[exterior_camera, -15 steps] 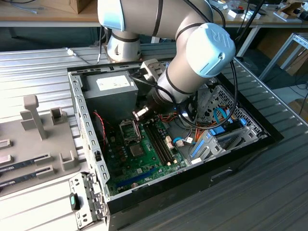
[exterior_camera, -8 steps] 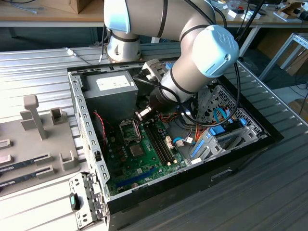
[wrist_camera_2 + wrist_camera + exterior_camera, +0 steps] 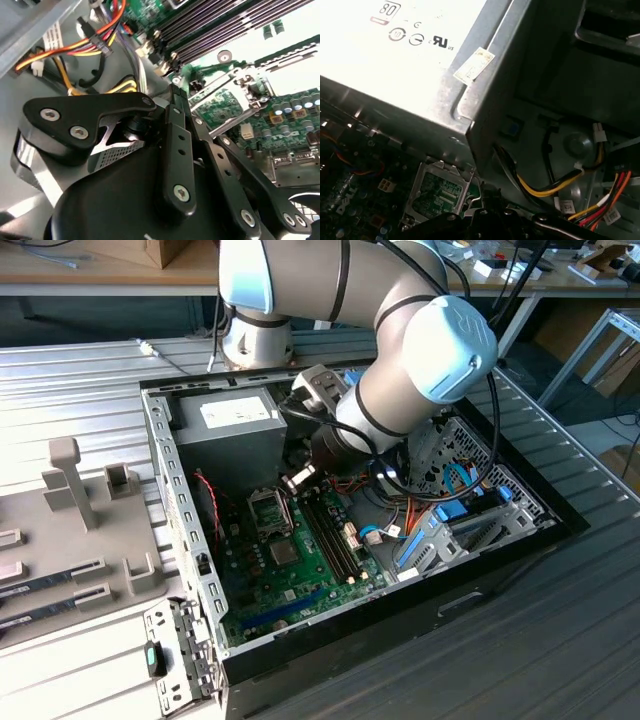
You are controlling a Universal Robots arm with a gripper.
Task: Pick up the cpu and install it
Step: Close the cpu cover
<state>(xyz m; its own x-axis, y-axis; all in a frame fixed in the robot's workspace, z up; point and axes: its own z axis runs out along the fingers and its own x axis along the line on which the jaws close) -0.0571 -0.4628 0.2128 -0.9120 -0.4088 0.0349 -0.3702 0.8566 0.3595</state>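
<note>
A: Where's the hand (image 3: 298, 478)?
B: Inside the computer case (image 3: 165, 455), just beside the motherboard's socket (image 3: 270, 508).
A: Clenched on the cpu?
B: No; it's shut on nothing.

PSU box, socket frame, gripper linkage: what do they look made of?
Power supply box: looks like bare sheet metal, dull grey with a soft sheen and folded edges.
Socket frame: thin stamped metal, silvery and reflective, around a green board surface.
Gripper linkage: matte black bars with bright metal screws; whether anodised metal or plastic cannot be told from the look.
</note>
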